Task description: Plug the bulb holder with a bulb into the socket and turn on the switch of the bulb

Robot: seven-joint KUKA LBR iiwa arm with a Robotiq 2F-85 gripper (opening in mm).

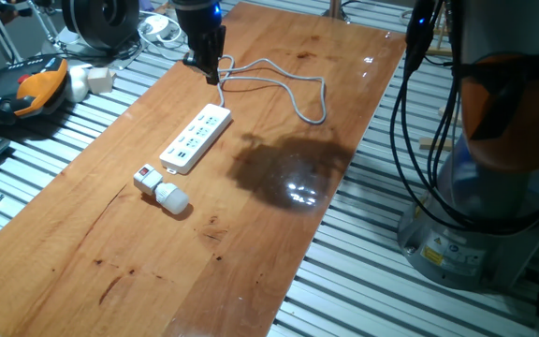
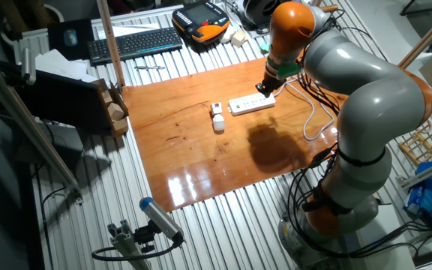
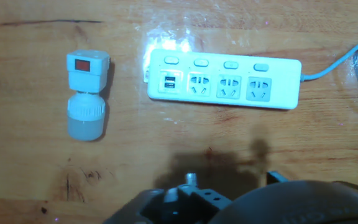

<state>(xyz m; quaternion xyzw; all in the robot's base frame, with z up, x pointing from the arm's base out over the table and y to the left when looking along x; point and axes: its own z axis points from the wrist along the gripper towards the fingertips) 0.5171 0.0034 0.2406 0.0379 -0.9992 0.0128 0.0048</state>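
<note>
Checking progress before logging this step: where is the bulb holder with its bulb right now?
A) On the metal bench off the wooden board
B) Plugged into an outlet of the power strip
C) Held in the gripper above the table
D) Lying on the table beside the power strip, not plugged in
D: the bulb holder with its bulb lies flat on the wood, apart from the power strip, whose outlets are all vacant.

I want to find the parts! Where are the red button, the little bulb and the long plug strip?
switch (image 3: 79,63), hand view, middle of the red rocker.
bulb (image 3: 86,118), hand view, its ribbed white body.
socket (image 3: 224,78), hand view, top face between the outlets.
</note>
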